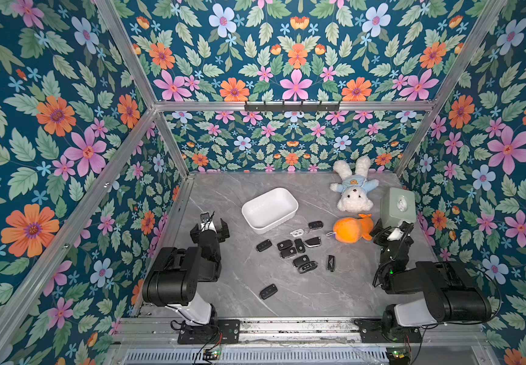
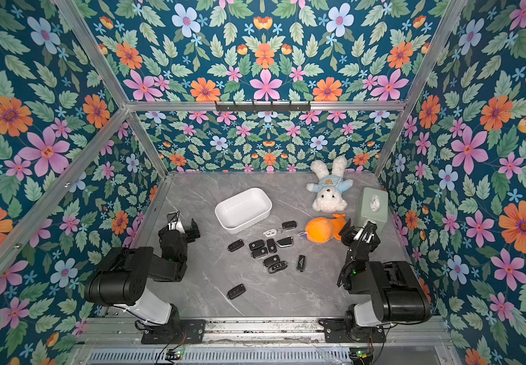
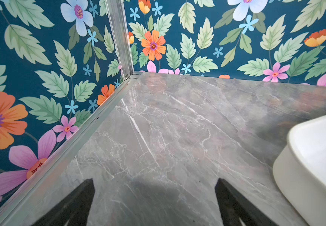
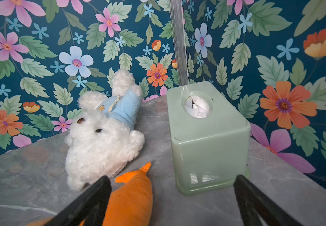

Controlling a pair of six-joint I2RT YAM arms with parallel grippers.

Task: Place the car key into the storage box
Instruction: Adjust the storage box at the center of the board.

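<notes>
Both hands spread, empty. Nearest car key sits right of left gripper, slightly behind its tips; long axis looks diagonal. Storage box is just beyond the key. Right gripper is farther.

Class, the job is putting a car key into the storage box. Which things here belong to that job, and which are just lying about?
Belong to the job:
- storage box, empty
- car keys, lying loose near it
- left gripper and right gripper, both open

Just lying about:
- white plush rabbit
- orange plush toy
- green tissue box
</notes>
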